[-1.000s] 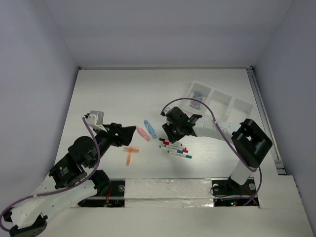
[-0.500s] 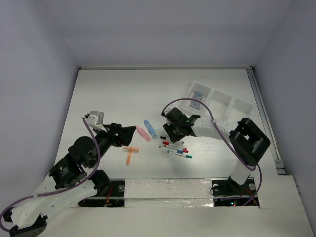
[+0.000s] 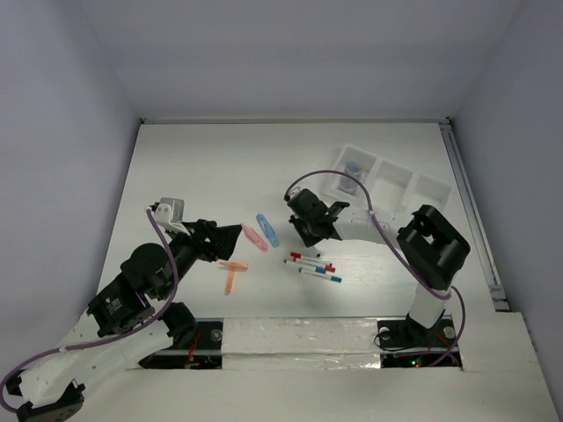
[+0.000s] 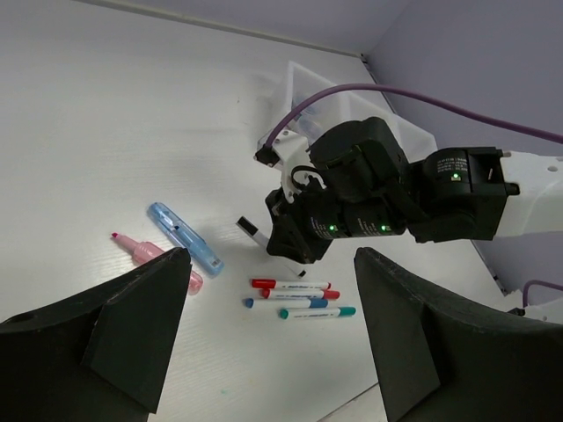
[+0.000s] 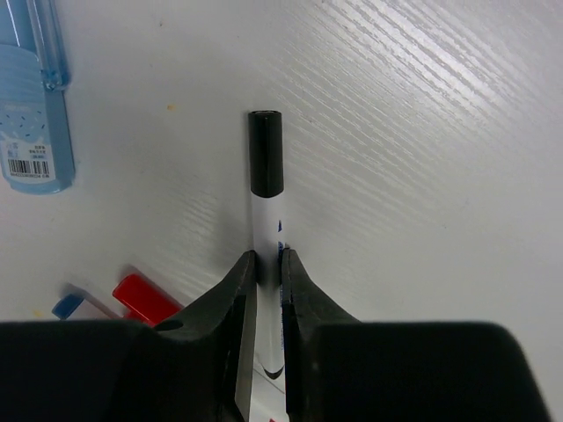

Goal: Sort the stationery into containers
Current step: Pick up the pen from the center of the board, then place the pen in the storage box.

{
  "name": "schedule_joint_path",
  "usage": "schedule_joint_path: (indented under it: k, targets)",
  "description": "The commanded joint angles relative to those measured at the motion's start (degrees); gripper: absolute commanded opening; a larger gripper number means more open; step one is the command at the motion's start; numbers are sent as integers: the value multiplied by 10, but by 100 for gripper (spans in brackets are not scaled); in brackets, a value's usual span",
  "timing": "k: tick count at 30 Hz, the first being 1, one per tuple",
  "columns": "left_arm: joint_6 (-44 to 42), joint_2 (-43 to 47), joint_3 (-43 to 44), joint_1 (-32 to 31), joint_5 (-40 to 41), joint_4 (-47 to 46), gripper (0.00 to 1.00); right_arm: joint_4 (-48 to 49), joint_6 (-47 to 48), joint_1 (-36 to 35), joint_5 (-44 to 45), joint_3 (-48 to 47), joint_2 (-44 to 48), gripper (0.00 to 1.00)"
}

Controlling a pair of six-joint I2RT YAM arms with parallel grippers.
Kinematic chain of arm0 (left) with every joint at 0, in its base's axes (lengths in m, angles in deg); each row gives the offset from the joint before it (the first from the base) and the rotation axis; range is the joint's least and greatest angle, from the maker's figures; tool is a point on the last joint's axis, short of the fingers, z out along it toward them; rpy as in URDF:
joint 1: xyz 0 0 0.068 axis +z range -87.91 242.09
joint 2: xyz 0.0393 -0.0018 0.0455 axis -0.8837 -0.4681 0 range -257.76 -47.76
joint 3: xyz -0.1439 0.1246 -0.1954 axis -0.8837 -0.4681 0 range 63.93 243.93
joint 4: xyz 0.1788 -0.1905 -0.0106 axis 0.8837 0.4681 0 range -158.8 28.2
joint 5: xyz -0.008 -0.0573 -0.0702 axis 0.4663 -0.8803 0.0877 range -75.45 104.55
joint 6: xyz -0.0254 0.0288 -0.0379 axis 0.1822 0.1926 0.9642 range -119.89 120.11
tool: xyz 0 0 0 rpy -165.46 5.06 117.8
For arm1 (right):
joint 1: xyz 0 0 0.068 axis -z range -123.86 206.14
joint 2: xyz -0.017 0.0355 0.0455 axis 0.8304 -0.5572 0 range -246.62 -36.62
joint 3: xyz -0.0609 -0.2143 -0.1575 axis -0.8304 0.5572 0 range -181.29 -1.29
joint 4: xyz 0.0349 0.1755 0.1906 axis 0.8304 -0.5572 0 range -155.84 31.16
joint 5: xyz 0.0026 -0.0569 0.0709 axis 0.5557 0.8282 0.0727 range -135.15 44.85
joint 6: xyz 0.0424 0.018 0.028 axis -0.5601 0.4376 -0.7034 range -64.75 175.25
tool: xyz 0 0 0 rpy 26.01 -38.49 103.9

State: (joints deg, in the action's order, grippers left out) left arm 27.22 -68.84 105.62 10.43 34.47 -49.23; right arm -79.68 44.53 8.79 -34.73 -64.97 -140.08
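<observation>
- The black-capped pen (image 5: 266, 207) is pinched by its white barrel in the right end effector (image 5: 266, 260), cap pointing to 12 o'clock in the right wrist view.
- The red-capped pen (image 4: 290, 285), blue-capped pen (image 4: 286, 302) and teal-capped pen (image 4: 317, 312) lie close together on the table (image 3: 220, 167), at 6 o'clock of that end effector in the top view.
- A blue chunky piece (image 3: 266, 229) and a pink highlighter (image 3: 254, 237) lie at its 9 o'clock; the orange pieces (image 3: 232, 274) lie farther off at 8 o'clock.
- The tray (image 3: 393, 183) sits at 2 o'clock, with a bluish disc (image 3: 353, 169) in its left compartment.
- The left end effector (image 4: 271, 264) is spread and holds nothing.
</observation>
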Motion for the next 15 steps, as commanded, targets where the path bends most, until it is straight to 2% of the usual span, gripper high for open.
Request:
schedule_joint_path:
  k: [1, 9, 13, 15]
  targets:
    - [1, 4, -7, 1, -5, -17, 74, 19, 1, -4, 48, 4, 13, 0]
    - [10, -17, -26, 1, -49, -62, 73, 72, -34, 2, 141, 10, 140, 0]
    - [24, -27, -49, 1, -88, -100, 73, 93, -71, 53, 192, 42, 221, 0]
    - [34, -33, -71, 1, -106, -129, 73, 107, -91, 118, 189, 65, 264, 0]
